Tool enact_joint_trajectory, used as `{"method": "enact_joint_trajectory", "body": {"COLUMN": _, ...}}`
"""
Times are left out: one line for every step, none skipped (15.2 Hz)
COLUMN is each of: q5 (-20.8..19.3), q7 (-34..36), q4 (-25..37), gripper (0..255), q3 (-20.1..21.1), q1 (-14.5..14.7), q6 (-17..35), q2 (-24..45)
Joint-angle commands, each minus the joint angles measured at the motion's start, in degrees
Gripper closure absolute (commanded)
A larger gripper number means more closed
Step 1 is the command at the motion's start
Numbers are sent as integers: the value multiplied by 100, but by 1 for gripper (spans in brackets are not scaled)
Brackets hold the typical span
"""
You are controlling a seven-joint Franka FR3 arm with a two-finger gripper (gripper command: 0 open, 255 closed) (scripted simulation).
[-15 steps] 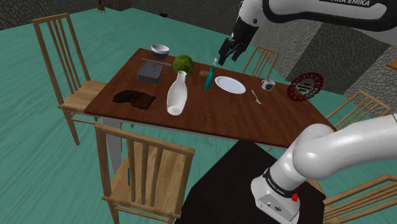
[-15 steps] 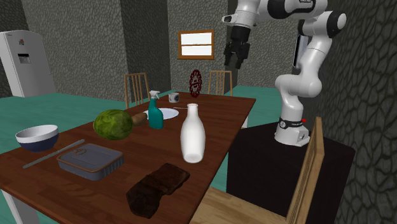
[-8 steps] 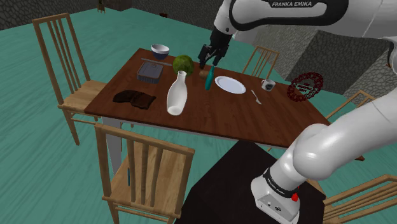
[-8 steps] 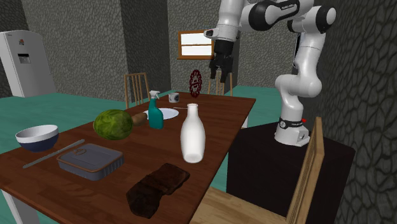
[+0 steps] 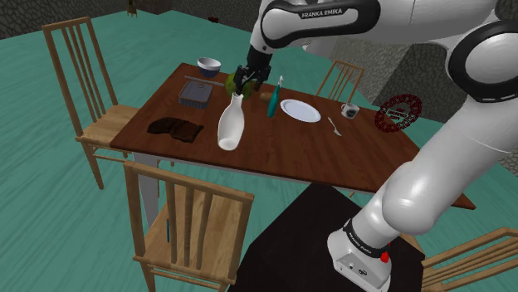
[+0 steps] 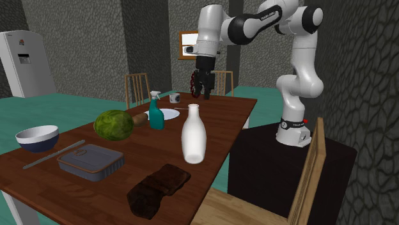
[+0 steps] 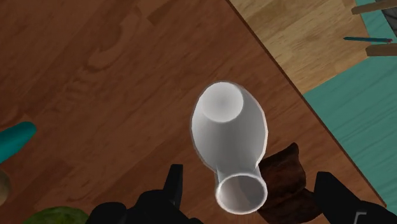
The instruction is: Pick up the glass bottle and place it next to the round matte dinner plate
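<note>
Brown wooden desk [image 5: 290,153] carries all items. White bottle [image 5: 231,123] stands upright directly beneath the tool [image 5: 246,85], with its open mouth under the gap between the fingers [image 7: 175,184] and untouched by them. Round white plate [image 5: 300,110] lies near the tool, toward the shoulder view's right, apart from the bottle. Tool released: fingers spread wide, grasping nothing.

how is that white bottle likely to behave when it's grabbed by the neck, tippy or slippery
The bottle stands tall on a base that is narrow for its height, so a sideways nudge would probably tip it. Its smooth, tapering neck may slip upward once the open gripper closes on it. It looks rigid, so it should not flex.
</note>
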State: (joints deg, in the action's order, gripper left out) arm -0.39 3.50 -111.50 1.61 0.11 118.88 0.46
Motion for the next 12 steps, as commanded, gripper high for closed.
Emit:
{"method": "enact_joint_trajectory", "body": {"q5": 69, "q7": -43, "q4": 290, "gripper": 0, "q3": -2, "q1": -3, "q6": 113, "q2": 458}}
{"method": "enact_joint_trajectory", "body": {"q5": 68, "q7": -42, "q4": 250, "gripper": 0, "q3": -1, "q1": -3, "q6": 183, "q2": 487}}
{"method": "enact_joint_trajectory", "body": {"q5": 67, "q7": -41, "q4": 211, "gripper": 0, "q3": -1, "q1": -3, "q6": 252, "q2": 518}}
{"method": "enact_joint_trajectory", "body": {"q5": 66, "q7": -41, "q4": 173, "gripper": 0, "q3": 0, "q1": -3, "q6": 322, "q2": 549}}
{"method": "enact_joint_trajectory", "body": {"q5": 65, "q7": -40, "q4": 136, "gripper": 0, "q3": 0, "q1": -2, "q6": 391, "q2": 581}}
{"method": "enact_joint_trajectory", "body": {"q5": 64, "q7": -40, "q4": 101, "gripper": 0, "q3": 0, "q1": -2, "q6": 460, "q2": 615}}
{"method": "enact_joint_trajectory", "body": {"q5": 63, "q7": -39, "q4": 67, "gripper": 0, "q3": 0, "q1": -1, "q6": 528, "q2": 649}}
{"method": "enact_joint_trajectory", "body": {"q5": 62, "q7": -38, "q4": 34, "gripper": 0, "q3": 0, "q1": -1, "q6": 596, "q2": 685}}
{"method": "enact_joint_trajectory", "body": {"q5": 62, "q7": -38, "q4": 14, "gripper": 0, "q3": 0, "q1": 0, "q6": 636, "q2": 704}}
{"method": "enact_joint_trajectory", "body": {"q5": 62, "q7": -38, "q4": 15, "gripper": 0, "q3": 0, "q1": 0, "q6": 636, "q2": 705}}
{"method": "enact_joint_trajectory", "body": {"q5": 62, "q7": -38, "q4": 15, "gripper": 0, "q3": 0, "q1": 0, "q6": 636, "q2": 705}}
{"method": "enact_joint_trajectory", "body": {"q5": 62, "q7": -38, "q4": 16, "gripper": 0, "q3": 0, "q1": 0, "q6": 636, "q2": 706}}
